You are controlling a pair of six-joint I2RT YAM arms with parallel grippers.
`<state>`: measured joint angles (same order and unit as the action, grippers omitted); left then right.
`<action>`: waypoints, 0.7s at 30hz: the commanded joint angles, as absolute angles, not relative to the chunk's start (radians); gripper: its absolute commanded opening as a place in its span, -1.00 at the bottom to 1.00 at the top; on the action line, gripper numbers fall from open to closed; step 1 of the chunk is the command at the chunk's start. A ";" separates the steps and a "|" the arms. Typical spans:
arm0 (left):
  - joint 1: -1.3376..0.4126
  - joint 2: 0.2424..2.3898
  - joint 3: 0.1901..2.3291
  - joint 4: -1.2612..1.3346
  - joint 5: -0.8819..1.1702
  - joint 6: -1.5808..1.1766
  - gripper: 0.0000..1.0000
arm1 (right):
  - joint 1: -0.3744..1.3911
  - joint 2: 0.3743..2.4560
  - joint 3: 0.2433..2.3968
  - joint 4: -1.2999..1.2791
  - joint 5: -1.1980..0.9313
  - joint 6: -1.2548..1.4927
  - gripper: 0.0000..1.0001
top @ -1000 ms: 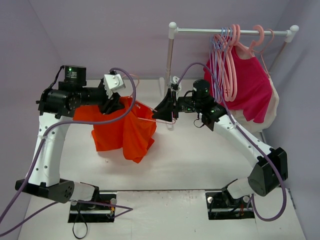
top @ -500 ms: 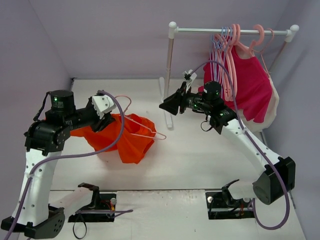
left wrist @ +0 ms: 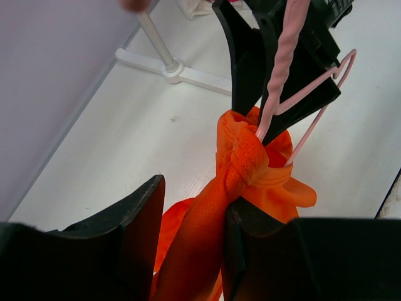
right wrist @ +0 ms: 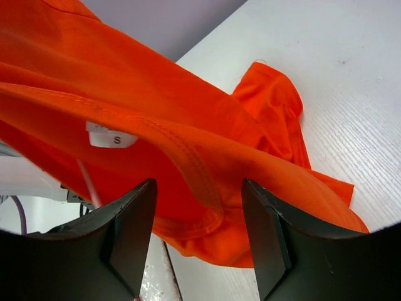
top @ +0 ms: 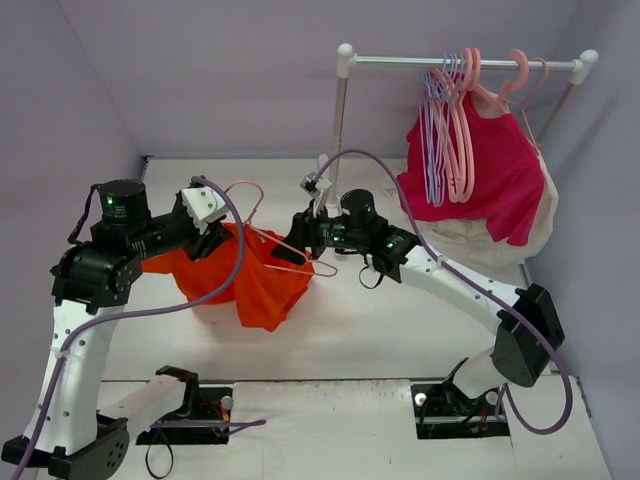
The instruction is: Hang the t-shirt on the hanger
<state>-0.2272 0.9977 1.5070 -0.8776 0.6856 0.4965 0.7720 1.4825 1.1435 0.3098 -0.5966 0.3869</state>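
- My left gripper (left wrist: 195, 199) is clamped on a bunched fold of the t-shirt (top: 262, 290). Cloth fills the gap between my fingers, so my wrist camera cannot see the contact itself.
- The t-shirt hangs from that grip over the left half of the bench (top: 400, 330), about midway between the near and far edges. From above I cannot tell whether its lowest fold touches the surface.
- The hanger (left wrist: 280, 59) is caught up in the shirt. Its twisted neck rises out of the knotted cloth, one shoulder end pokes out toward the right edge, and much of the rest is in plain view.
- My right gripper (right wrist: 199, 188) has its fingers spread apart, with the collar hem and its white label (right wrist: 111, 136) crossing just beyond them. I cannot make out whether either finger touches cloth or hanger.
- My right wrist camera shows only a short pink sliver of the hanger, under the label.
- At the far right corner stands a rack (top: 400, 61) with spare hangers (top: 455, 130) packed too tightly to count, partly covering a magenta shirt (top: 500, 170).
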 commanded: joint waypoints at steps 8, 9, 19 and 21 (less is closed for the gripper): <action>-0.226 0.977 1.496 -0.788 0.717 0.489 -1.00 | 0.793 1.503 1.175 0.378 -0.350 0.393 -0.11; -0.226 0.976 1.494 -0.788 0.712 0.489 -1.00 | 0.794 1.503 1.174 0.376 -0.320 0.397 -0.16; -0.227 0.973 1.480 -0.785 0.696 0.488 -1.00 | 0.803 1.537 1.212 0.357 -0.261 0.402 -0.20; -0.226 0.975 1.480 -0.785 0.685 0.495 -1.00 | 0.818 1.544 1.233 0.356 -0.293 0.391 -0.17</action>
<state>-0.2272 0.9840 1.4617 -0.8626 0.6830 0.4933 0.7952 1.5408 1.1607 0.3088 -0.2905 0.3963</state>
